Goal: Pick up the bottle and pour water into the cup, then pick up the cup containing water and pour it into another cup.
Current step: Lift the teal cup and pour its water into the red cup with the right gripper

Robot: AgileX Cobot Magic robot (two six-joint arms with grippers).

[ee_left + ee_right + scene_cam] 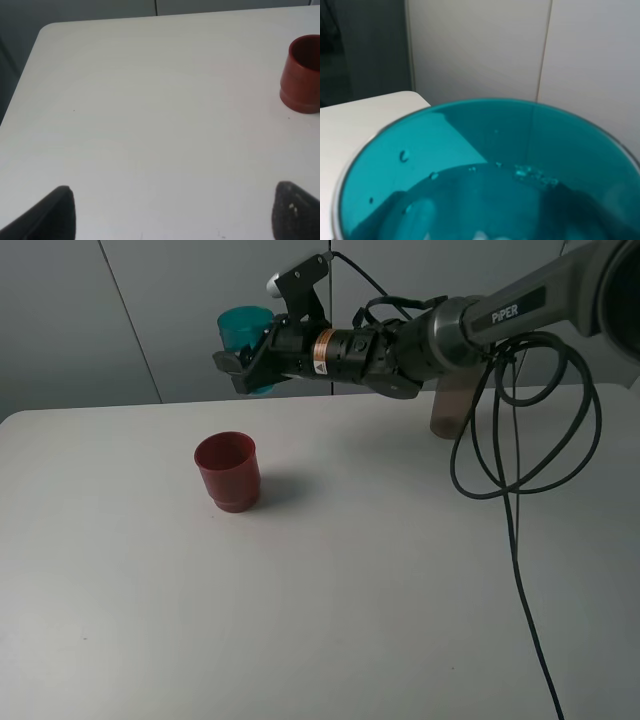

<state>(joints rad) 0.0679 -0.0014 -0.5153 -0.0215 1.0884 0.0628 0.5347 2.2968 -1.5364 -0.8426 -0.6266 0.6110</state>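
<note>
The small teal translucent plastic tumbler [243, 328], holding water [485, 200], is hanging in the air above and slightly beyond the squat opaque dark-red plastic cup [227, 472], with the right gripper [243, 372] clamping its lower wall. Light, thin-walled and likely slick, it is calling for a firm side grip. The left gripper [170, 215] is idling, jaws apart.

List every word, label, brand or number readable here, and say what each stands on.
"PiPER": white letters on the grey forearm of the right arm.
A small sticker on that arm's black wrist, below the copper ring: too small to read.
No lettering visible on the teal translucent plastic tumbler, the squat dark-red opaque plastic cup or the white table.
</note>
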